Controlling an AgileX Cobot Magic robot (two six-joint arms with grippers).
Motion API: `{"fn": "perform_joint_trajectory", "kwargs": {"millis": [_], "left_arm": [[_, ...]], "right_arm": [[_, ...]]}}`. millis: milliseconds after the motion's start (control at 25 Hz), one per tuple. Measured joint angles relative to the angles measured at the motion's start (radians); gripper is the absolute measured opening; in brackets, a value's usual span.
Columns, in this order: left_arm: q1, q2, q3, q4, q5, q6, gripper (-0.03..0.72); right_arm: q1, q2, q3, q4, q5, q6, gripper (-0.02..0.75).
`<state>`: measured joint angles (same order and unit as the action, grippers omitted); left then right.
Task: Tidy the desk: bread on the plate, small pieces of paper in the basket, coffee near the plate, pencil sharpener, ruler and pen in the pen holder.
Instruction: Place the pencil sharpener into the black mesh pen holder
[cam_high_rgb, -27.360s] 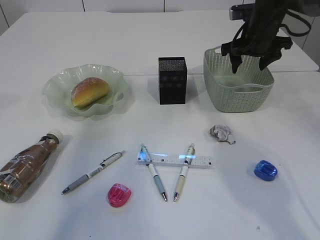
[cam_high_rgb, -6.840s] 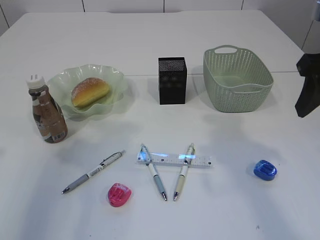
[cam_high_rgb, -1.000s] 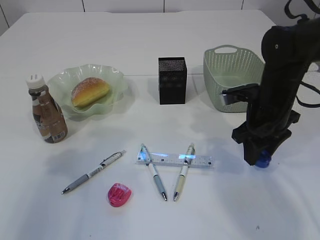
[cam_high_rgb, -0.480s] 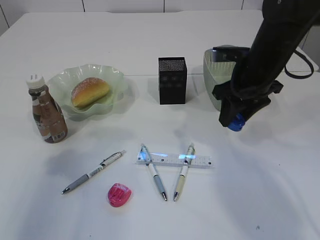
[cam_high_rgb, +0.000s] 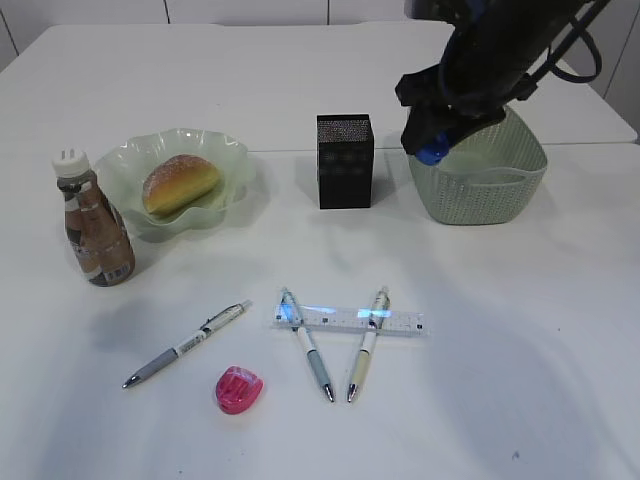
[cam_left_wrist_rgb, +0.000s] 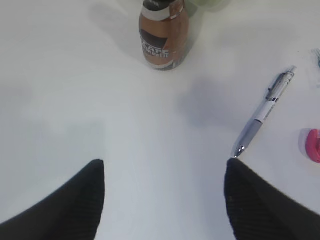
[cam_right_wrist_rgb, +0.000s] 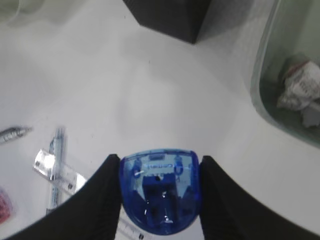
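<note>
Between pen holder (cam_high_rgb: 345, 160) & basket (cam_high_rgb: 478, 180), right gripper (cam_high_rgb: 432, 150) now hangs higher, clamping blue sharpener (cam_right_wrist_rgb: 159, 189), lifted off table. Left gripper (cam_left_wrist_rgb: 162, 200) spread apart, holding nothing, w/ coffee bottle (cam_left_wrist_rgb: 163, 33) ahead.

White lab table (cam_high_rgb: 200, 70)

Basket (cam_high_rgb: 480, 180) left rim hidden behind right arm; pink sharpener (cam_left_wrist_rgb: 314, 146) cut off.
</note>
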<state>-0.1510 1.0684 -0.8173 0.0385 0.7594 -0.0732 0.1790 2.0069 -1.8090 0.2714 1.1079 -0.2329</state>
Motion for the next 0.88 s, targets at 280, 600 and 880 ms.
{"fn": "perform_joint_trajectory", "kwargs": {"millis": [280,600,880], "left_arm": [[0.0,0.0,0.0,0.0,0.0,0.0,0.525],[0.0,0.0,0.0,0.0,0.0,0.0,0.525],[0.0,0.0,0.0,0.0,-0.004,0.0,0.525]], "right_arm": [[0.023,0.003,-0.009,0.01,-0.141,0.0,0.354],[0.043,0.012,-0.009,0.028,-0.369,-0.004,0.354],[0.044,0.014,-0.009,0.037,-0.565,-0.008,0.354]]}}
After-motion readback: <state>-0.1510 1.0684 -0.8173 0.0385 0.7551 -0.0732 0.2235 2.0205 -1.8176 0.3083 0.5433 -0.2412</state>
